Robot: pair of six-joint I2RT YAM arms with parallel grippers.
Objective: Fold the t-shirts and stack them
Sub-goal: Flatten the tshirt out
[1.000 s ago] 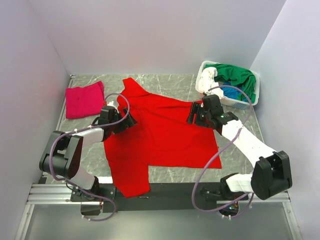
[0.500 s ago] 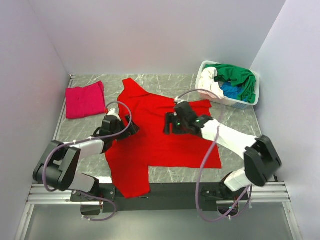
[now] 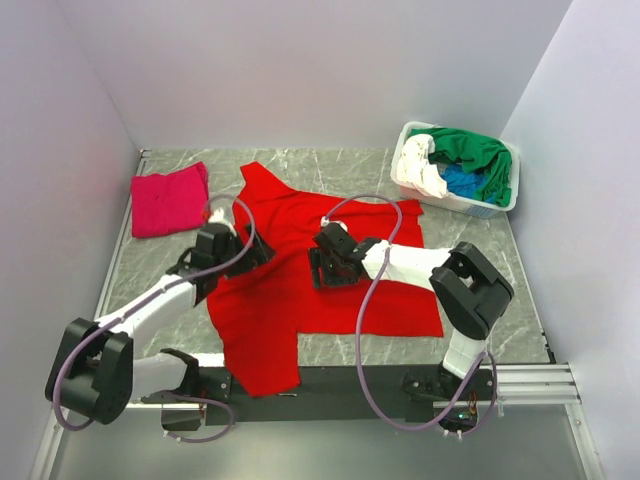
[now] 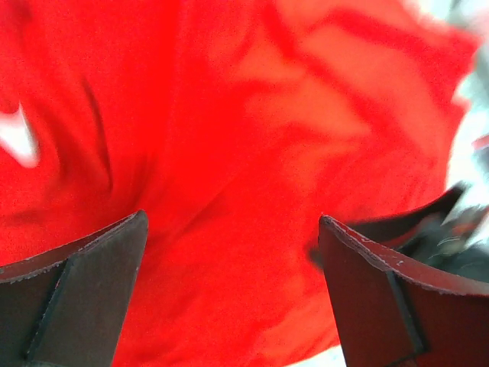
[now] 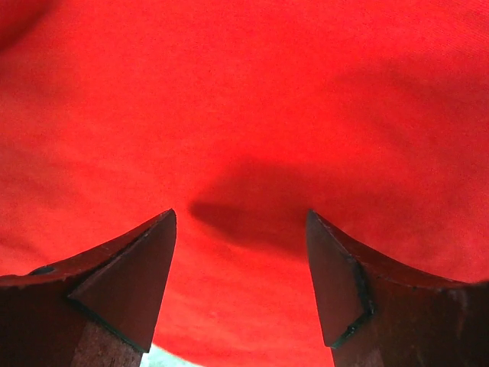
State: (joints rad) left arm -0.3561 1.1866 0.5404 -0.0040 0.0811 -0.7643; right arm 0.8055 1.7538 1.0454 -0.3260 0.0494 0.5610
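A bright red t-shirt (image 3: 330, 300) lies spread flat across the middle of the table. A folded magenta-pink t-shirt (image 3: 168, 198) lies at the far left. My left gripper (image 3: 250, 248) is open over the red shirt's left edge; in the left wrist view (image 4: 229, 252) red cloth fills the gap between the fingers. My right gripper (image 3: 318, 268) is open low over the shirt's middle; the right wrist view (image 5: 241, 245) shows red cloth under and between the jaws. Green, white and blue shirts (image 3: 470, 160) sit in the basket.
A white plastic basket (image 3: 505, 205) stands at the far right corner. Grey walls close the table on the left, back and right. The black rail (image 3: 330, 385) with both arm bases runs along the near edge.
My right gripper has swept left from the shirt's right side to its middle. My left gripper has risen slightly over the shirt's left edge.
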